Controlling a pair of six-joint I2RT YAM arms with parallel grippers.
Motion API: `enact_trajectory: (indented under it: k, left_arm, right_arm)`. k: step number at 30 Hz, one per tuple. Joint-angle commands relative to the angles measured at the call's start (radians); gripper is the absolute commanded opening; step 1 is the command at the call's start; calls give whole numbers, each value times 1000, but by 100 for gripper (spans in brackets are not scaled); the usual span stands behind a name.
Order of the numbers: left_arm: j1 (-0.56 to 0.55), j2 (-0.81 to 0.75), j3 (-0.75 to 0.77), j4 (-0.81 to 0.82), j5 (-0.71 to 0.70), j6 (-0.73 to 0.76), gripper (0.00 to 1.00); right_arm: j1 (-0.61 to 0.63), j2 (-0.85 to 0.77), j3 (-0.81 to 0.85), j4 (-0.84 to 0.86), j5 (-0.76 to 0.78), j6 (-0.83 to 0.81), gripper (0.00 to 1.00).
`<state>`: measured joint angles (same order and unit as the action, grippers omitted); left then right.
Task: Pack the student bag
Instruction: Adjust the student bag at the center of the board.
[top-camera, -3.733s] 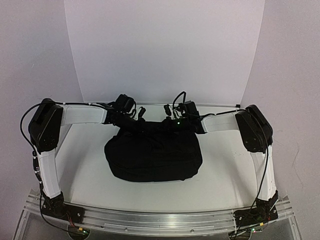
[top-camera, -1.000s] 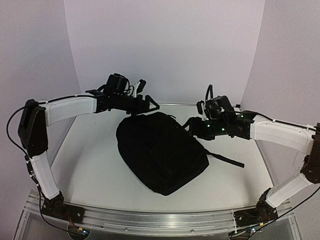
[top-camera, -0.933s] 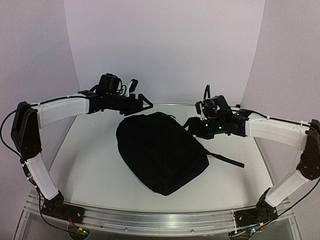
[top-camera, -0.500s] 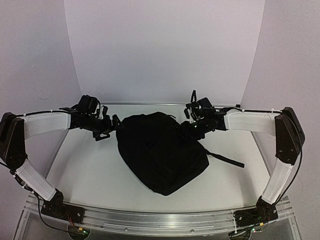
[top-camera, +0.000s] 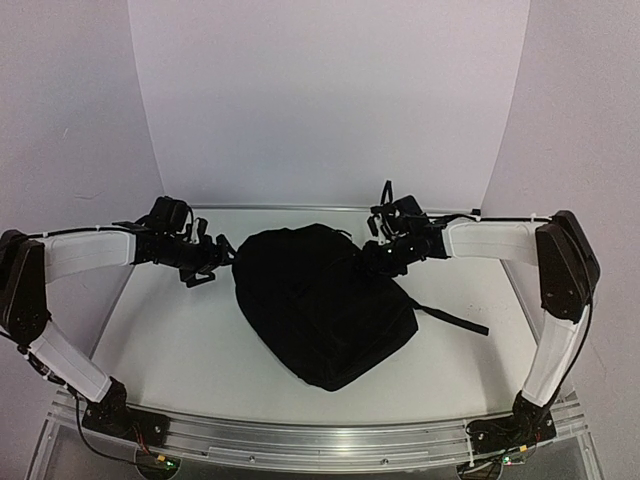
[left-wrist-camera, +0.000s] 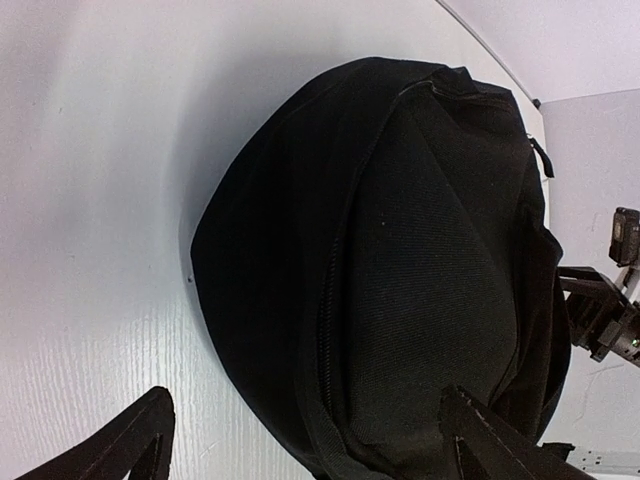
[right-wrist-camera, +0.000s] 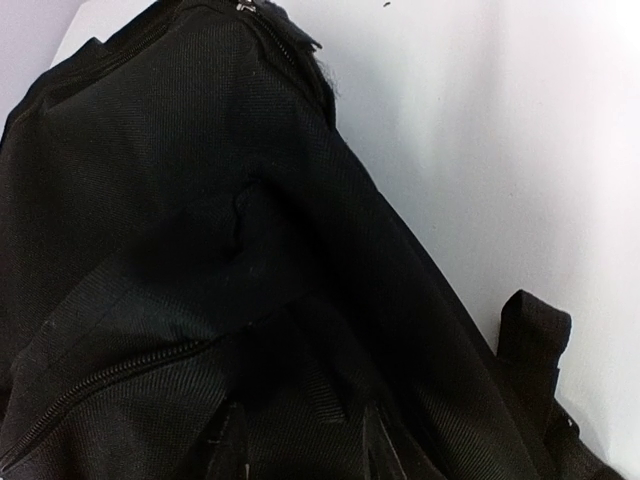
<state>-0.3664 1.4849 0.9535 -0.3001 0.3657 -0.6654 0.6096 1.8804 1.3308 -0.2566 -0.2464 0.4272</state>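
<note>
The student bag (top-camera: 320, 305) is a large black backpack lying flat in the middle of the table, zipped shut. My left gripper (top-camera: 207, 262) hovers low at its left edge. In the left wrist view the left gripper (left-wrist-camera: 310, 462) is open wide, one finger (left-wrist-camera: 115, 450) over bare table and the other over the student bag (left-wrist-camera: 420, 250). My right gripper (top-camera: 375, 258) rests on the bag's upper right corner. In the right wrist view the right gripper (right-wrist-camera: 300, 450) has its fingers (right-wrist-camera: 215, 450) half closed around a fold of black webbing (right-wrist-camera: 330, 390), with a gap showing.
A loose black strap (top-camera: 455, 318) trails from the bag toward the right; its end shows as the strap (right-wrist-camera: 530, 335) in the right wrist view. The white table (top-camera: 170, 340) has a raised back edge and white walls behind. An aluminium rail (top-camera: 320, 435) runs along the near edge.
Both arms moved apart at the bag, the left to its left edge, the right onto its upper right corner. The right jaws narrowed. The bag turned and shifted.
</note>
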Motion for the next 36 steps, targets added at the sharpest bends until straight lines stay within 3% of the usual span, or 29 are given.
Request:
enact_trajectory:
  k: [1,5,10,12,17,21,36]
  left_arm:
    - [1,33,-3,68,40,-15,85]
    - [1,65,-12,114,66,-37,81]
    - [1,125,-4,171,121,-55,66]
    - [1,152,0,208,170,-69,54]
    - [1,180,9,283,227,-96,18]
    - [1,176,17,295,225,-101,3]
    - [1,188,55,323,244,-117,0]
  right_arm:
    - [-17,34,13,56,-44,-18,31]
    - [-26,52,10,70,-67,-20,22]
    - [-28,45,8,86,-107,-15,5]
    - [-28,25,3,88,-105,-11,0]
    - [-27,-49,-30,95,-131,1,0]
    - [-25,-104,-65,109,-190,15,0]
    - [70,-131,-17,106,-264,19,0]
